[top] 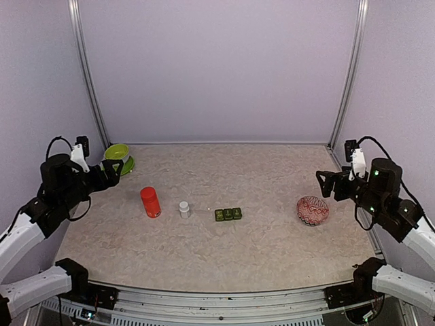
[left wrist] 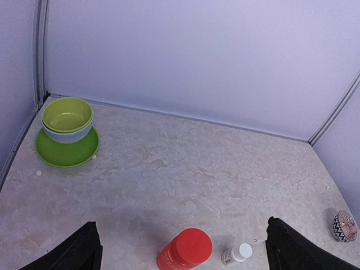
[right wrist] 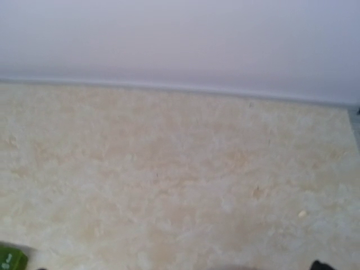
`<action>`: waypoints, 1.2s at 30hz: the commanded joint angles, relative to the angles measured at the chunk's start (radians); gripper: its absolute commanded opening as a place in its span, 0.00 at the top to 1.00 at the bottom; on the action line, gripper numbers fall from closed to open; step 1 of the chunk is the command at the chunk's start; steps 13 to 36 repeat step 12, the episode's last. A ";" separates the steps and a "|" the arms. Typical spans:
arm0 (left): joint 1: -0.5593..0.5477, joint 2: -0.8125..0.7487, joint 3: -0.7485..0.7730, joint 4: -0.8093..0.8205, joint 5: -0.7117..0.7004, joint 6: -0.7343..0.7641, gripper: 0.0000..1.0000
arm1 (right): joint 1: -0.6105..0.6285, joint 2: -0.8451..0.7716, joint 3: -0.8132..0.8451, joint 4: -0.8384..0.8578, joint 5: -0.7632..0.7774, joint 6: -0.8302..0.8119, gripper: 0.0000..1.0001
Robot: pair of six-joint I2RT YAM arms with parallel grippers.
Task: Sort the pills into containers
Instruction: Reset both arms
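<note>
Three joined dark green square boxes (top: 228,214) sit mid-tabletop (top: 272,170), with a small white plastic pill bottle (top: 184,209) at their 9 o'clock. Both probably light, rigid and skiddy, so pinch the bottle across its body below the cap. Left pincer (top: 117,172) and right pincer (top: 321,185) both wide, empty.

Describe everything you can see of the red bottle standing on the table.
The red bottle is an orange-red cylinder with a rounded lid of the same colour. It looks like plastic, and the lid is on. It stands upright on the beige marbled table, left of centre, with a clear gap between it and the small white pill bottle to its right. Only the table touches it. The left wrist view cuts off its lower part.
</note>
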 commanded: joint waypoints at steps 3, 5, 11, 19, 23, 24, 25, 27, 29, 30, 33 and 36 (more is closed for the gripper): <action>0.005 -0.043 0.010 0.042 0.022 0.057 0.01 | -0.008 -0.075 0.049 -0.046 0.011 -0.025 0.00; 0.004 -0.034 0.025 0.020 0.028 0.067 0.01 | -0.008 -0.081 0.055 -0.053 0.009 -0.029 0.00; 0.004 -0.044 0.039 -0.010 0.036 0.084 0.01 | -0.008 -0.093 0.048 -0.041 0.004 -0.033 0.00; 0.004 -0.046 0.042 -0.014 0.035 0.090 0.01 | -0.008 -0.096 0.048 -0.040 0.003 -0.033 0.00; 0.004 -0.046 0.042 -0.014 0.035 0.090 0.01 | -0.008 -0.096 0.048 -0.040 0.003 -0.033 0.00; 0.004 -0.046 0.042 -0.014 0.035 0.090 0.01 | -0.008 -0.096 0.048 -0.040 0.003 -0.033 0.00; 0.004 -0.046 0.042 -0.014 0.035 0.090 0.01 | -0.008 -0.096 0.048 -0.040 0.003 -0.033 0.00; 0.004 -0.046 0.042 -0.014 0.035 0.090 0.01 | -0.008 -0.096 0.048 -0.040 0.003 -0.033 0.00; 0.004 -0.046 0.042 -0.014 0.035 0.090 0.01 | -0.008 -0.096 0.048 -0.040 0.003 -0.033 0.00; 0.004 -0.046 0.042 -0.014 0.035 0.090 0.01 | -0.008 -0.096 0.048 -0.040 0.003 -0.033 0.00; 0.004 -0.046 0.042 -0.014 0.035 0.090 0.01 | -0.008 -0.096 0.048 -0.040 0.003 -0.033 0.00; 0.004 -0.046 0.042 -0.014 0.035 0.090 0.01 | -0.008 -0.096 0.048 -0.040 0.003 -0.033 0.00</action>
